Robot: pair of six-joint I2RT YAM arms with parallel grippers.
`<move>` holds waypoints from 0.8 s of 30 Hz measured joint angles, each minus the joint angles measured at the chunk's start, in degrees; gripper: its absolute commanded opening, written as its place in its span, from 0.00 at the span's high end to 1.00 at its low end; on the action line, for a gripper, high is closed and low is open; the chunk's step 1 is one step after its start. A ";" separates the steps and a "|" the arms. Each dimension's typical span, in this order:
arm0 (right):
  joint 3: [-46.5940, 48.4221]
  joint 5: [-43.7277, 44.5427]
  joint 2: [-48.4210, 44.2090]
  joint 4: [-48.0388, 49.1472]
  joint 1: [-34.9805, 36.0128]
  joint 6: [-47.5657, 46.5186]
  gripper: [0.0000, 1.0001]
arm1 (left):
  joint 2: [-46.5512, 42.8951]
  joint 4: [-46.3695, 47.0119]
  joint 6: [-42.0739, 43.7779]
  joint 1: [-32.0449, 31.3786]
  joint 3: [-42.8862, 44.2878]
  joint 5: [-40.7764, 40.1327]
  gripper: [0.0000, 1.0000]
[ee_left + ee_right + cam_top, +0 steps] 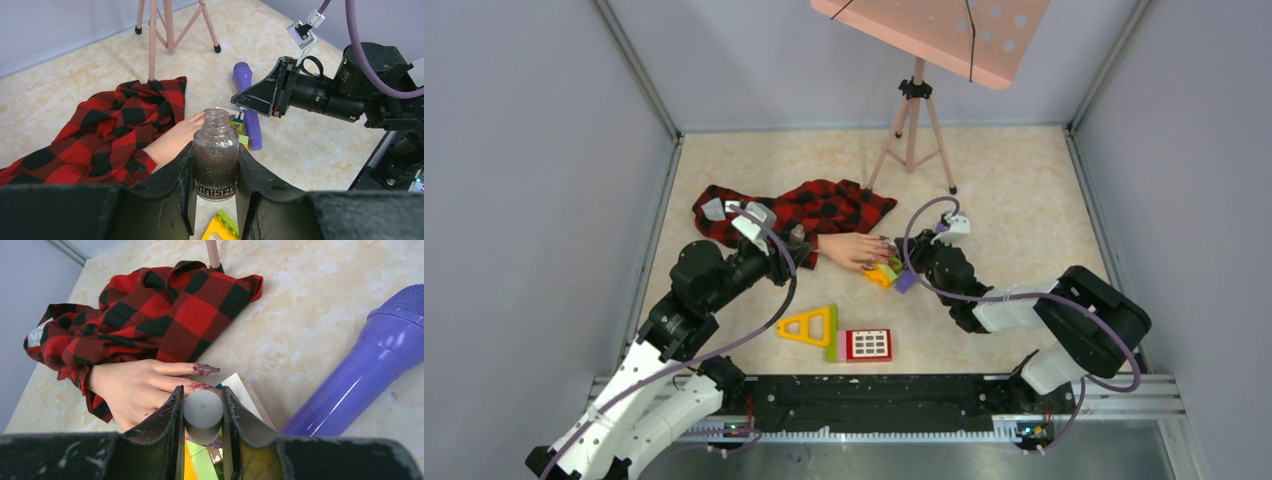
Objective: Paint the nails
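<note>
Left pincer (215,172) clamped on uncapped clear glass bottle of dark glittery polish (215,145). Bottle held upright just beside flesh-coloured mannequin hand (132,390), judged so as to avoid spilling and stay near for dipping. Right pincer (202,394) closed on grey round cap (202,412), presumably brush handle; brush itself hidden. Cap poised directly over fingertips. Dark purplish nails (206,369) located there, smeared, against coloured toy blocks (884,272) on beige marbled counter (310,305). Red-and-black plaid sleeve (165,310) bunched behind wrist.
</note>
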 measured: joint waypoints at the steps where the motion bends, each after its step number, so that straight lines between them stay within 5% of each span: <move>1: 0.00 0.13 0.31 0.07 0.07 0.02 1.00 | 0.00 0.00 0.00 0.00 0.00 0.00 1.00; 24: 1.01 0.57 3.43 1.33 0.98 0.46 1.00 | 0.00 -0.39 0.00 0.00 0.00 0.02 1.00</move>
